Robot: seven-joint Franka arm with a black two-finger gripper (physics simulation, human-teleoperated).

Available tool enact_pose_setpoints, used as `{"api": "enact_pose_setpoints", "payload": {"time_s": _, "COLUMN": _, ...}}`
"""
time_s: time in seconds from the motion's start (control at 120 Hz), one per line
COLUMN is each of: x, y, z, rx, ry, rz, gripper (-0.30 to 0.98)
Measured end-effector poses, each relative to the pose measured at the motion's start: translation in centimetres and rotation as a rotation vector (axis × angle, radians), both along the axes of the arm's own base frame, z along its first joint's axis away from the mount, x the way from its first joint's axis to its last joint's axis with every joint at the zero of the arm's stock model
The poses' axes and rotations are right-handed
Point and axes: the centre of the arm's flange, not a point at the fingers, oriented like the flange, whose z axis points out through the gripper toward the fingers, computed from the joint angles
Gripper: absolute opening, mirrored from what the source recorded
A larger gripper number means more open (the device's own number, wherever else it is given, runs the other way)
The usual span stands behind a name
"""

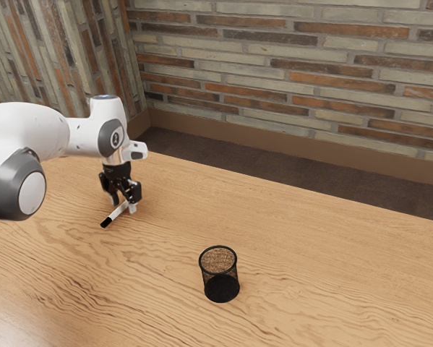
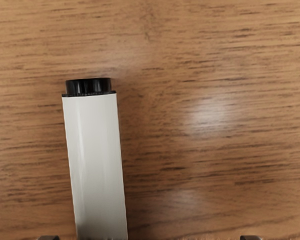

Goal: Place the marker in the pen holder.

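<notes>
The marker (image 1: 116,214) lies on the table (image 1: 317,260), well apart from the upright pen holder (image 1: 220,274), toward the exterior view's left; there the gripper (image 1: 124,207) straddles it, fingers spread, presumably so closing them can pinch the barrel.

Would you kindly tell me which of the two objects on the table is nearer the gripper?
The marker, white with a black end: it lies right at the gripper, while the black mesh pen holder stands upright, well apart.
</notes>
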Motion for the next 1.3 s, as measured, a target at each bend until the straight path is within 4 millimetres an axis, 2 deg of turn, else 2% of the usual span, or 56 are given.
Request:
{"api": "enact_pose_setpoints", "payload": {"time_s": 0.15, "x": 0.01, "y": -0.10, "z": 0.41, "rx": -0.005, "ry": 0.000, "rz": -0.005, "gripper": 0.33}}
{"api": "enact_pose_setpoints", "payload": {"time_s": 0.433, "x": -0.05, "y": -0.15, "z": 0.43, "rx": -0.009, "ry": 0.005, "rz": -0.011, "gripper": 0.20}}
{"api": "enact_pose_setpoints", "payload": {"time_s": 1.3, "x": -0.14, "y": -0.31, "z": -0.50, "rx": -0.012, "ry": 0.016, "rz": -0.023, "gripper": 0.10}}
